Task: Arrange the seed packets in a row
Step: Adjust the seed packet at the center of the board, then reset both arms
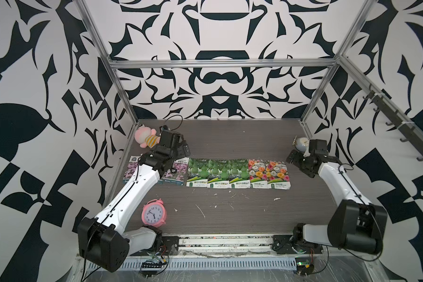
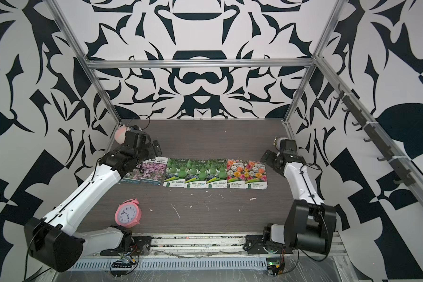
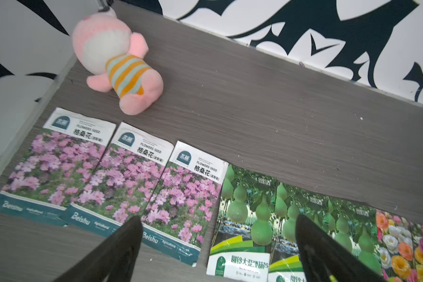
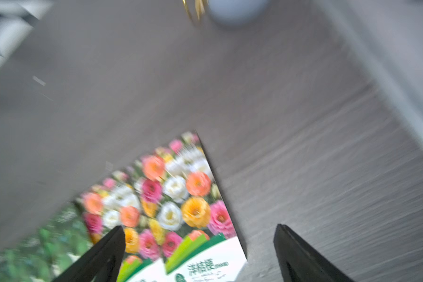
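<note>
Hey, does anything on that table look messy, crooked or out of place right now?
The seed packets lie in a fairly straight row, though the purple flower packets overlap at their edges. White flecks dot the table in front of the row; scraps or scuffs, I cannot tell. Nothing else stands out.

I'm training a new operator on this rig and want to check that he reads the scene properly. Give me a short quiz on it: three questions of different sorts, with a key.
1. Multiple choice: which seed packets fill the middle of the row?
A) purple-pink flowers
B) green gourds
C) mixed blooms
2. True or false: the right gripper is open and holds no packet.
3. How many packets lie in the row altogether?

Key: 1 B; 2 true; 3 eight.
</note>
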`<act>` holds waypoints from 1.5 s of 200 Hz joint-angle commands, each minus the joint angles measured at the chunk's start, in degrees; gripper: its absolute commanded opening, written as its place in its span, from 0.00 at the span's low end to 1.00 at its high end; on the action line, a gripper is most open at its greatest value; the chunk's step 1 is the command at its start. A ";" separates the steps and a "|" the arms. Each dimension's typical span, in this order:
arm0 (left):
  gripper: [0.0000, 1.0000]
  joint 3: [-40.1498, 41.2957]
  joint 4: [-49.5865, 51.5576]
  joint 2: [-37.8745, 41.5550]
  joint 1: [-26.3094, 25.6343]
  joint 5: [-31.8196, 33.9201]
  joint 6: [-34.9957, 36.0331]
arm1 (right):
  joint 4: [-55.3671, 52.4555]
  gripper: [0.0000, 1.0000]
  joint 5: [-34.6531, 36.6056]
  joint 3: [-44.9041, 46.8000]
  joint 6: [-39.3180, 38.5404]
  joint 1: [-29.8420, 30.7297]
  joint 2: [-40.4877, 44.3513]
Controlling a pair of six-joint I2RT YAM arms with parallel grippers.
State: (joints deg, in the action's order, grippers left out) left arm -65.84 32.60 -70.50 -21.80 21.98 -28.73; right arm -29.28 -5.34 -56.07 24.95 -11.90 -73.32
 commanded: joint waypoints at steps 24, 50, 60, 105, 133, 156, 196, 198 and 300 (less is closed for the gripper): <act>0.99 -2.92 -4.55 3.01 3.95 3.38 5.42 | 6.63 0.99 -0.09 -7.20 0.61 0.90 9.22; 0.99 -0.96 -9.01 3.67 4.70 7.06 6.99 | 15.26 0.99 -2.25 -6.48 1.05 1.90 11.00; 1.00 1.33 -12.48 4.40 4.92 9.05 8.51 | 18.48 0.99 -1.77 -5.48 -0.07 2.74 10.93; 0.99 18.12 -29.90 9.25 9.62 12.02 15.06 | 36.69 0.99 6.48 8.83 -11.98 8.79 11.71; 0.99 26.69 -34.92 12.23 13.73 14.76 14.93 | 45.97 0.99 12.78 20.02 -12.64 8.95 13.61; 0.99 32.80 -38.76 14.26 17.18 15.22 12.76 | 50.87 0.99 18.03 27.10 -13.41 9.26 14.51; 0.99 42.08 -50.98 14.79 18.28 14.97 16.78 | 56.90 0.99 24.33 34.89 -15.97 12.58 12.98; 1.00 42.68 -51.92 14.72 18.28 14.94 17.26 | 57.08 0.99 24.44 35.13 -16.16 12.84 12.84; 0.99 53.63 -81.93 4.79 22.85 -3.89 29.64 | 80.76 1.00 12.46 39.68 -22.90 14.44 -6.46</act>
State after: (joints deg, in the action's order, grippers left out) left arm -13.89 -41.21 -66.83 0.36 22.92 -1.80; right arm 40.82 11.22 -17.10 4.32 2.20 -76.62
